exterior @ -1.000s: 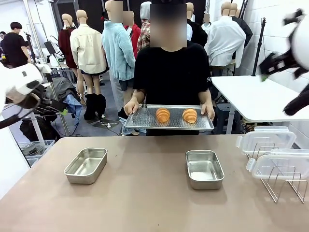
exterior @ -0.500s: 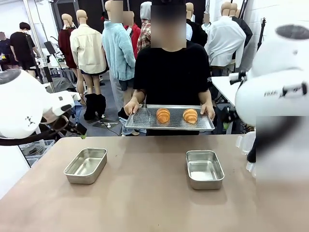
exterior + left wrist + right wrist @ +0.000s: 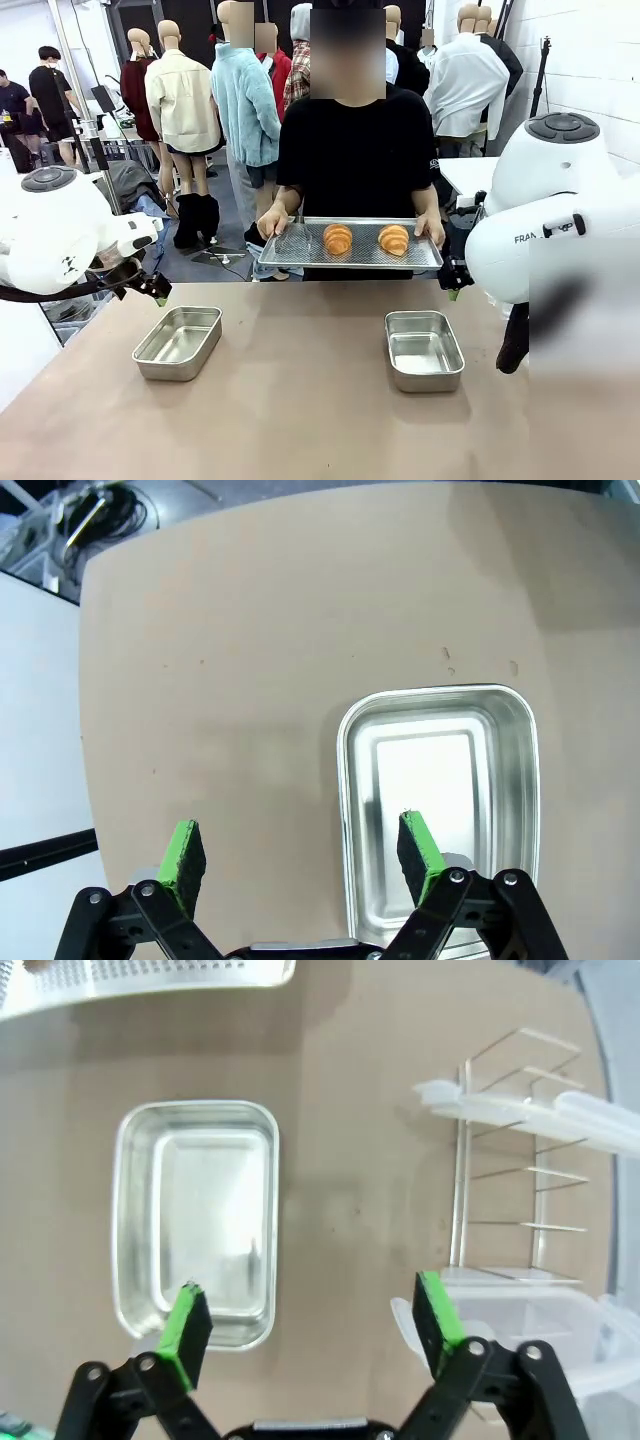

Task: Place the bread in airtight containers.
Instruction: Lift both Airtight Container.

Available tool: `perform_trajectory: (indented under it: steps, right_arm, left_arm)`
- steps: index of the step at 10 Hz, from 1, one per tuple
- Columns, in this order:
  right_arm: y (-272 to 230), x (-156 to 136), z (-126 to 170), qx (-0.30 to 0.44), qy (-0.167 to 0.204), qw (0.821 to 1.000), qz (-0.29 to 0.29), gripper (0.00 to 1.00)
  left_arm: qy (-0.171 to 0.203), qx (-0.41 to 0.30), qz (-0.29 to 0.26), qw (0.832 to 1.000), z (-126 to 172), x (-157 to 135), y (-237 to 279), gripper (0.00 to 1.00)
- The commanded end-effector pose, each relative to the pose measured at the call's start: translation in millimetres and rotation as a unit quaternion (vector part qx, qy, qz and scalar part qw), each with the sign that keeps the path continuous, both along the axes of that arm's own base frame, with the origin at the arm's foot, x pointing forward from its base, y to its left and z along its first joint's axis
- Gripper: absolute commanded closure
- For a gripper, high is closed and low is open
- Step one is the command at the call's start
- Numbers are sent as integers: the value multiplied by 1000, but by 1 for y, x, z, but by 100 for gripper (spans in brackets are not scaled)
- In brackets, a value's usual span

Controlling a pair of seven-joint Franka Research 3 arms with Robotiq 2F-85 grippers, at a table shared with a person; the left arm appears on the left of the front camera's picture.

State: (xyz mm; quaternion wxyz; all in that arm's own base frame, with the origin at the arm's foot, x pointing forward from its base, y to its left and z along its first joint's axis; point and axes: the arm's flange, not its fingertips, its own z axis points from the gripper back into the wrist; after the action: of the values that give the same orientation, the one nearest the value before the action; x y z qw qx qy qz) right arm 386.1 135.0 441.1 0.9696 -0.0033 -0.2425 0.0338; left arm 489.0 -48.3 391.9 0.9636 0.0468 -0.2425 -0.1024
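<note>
Two golden-brown pieces of bread [image 3: 337, 239] [image 3: 393, 239] lie on a perforated steel tray [image 3: 295, 248] that a person holds at the table's far edge. Two lidless airtight containers sit on the table, one at the left [image 3: 179, 342] and one right of centre [image 3: 424, 349]. My left gripper [image 3: 156, 290] hovers open above the left container [image 3: 440, 780], which lies under its right pad [image 3: 418, 845]. My right gripper [image 3: 452, 287] hangs open beside the right container [image 3: 195, 1220], its left pad [image 3: 185, 1322] over that container's near rim. Nothing is between either pair of fingers.
A wire rack [image 3: 510, 1190] carrying clear plastic lids [image 3: 530, 1110] stands on the table to the right of the right container, with another clear lid [image 3: 530, 1325] near it. The tray's corner [image 3: 150, 975] overhangs the far edge. The table's left edge [image 3: 85, 780] is close to my left gripper.
Both arms have swung down and inward over the table's far corners. The right arm now covers the rack and lids in the front view. The person's tray has stayed still.
</note>
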Motion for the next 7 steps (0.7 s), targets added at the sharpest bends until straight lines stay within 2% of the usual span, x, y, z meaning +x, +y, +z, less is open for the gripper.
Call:
perform_trajectory:
  steps: [1,2,3,4,5,7]
  right_arm:
    - [-2,-2,10,-2,-13,1000,4,0]
    - [-2,-2,10,-2,-13,1000,4,0]
    - [-1,0,4,1,-4,1000,0,0]
    - [9,16,-12,-2,13,1000,6,0]
    - [19,29,-35,9,47,999,19,0]
    - [26,34,-61,12,76,997,16,0]
  left_arm:
    - [-9,-3,-12,1000,5,-8,-6,0]
    - [0,0,0,1000,0,0,0,0]
    - [-15,-7,-18,1000,3,3,-5,0]
    - [8,-16,-24,1000,-10,16,-5,0]
    - [25,-13,-29,999,-24,22,-4,0]
    - [44,-20,-40,998,-43,26,-6,0]
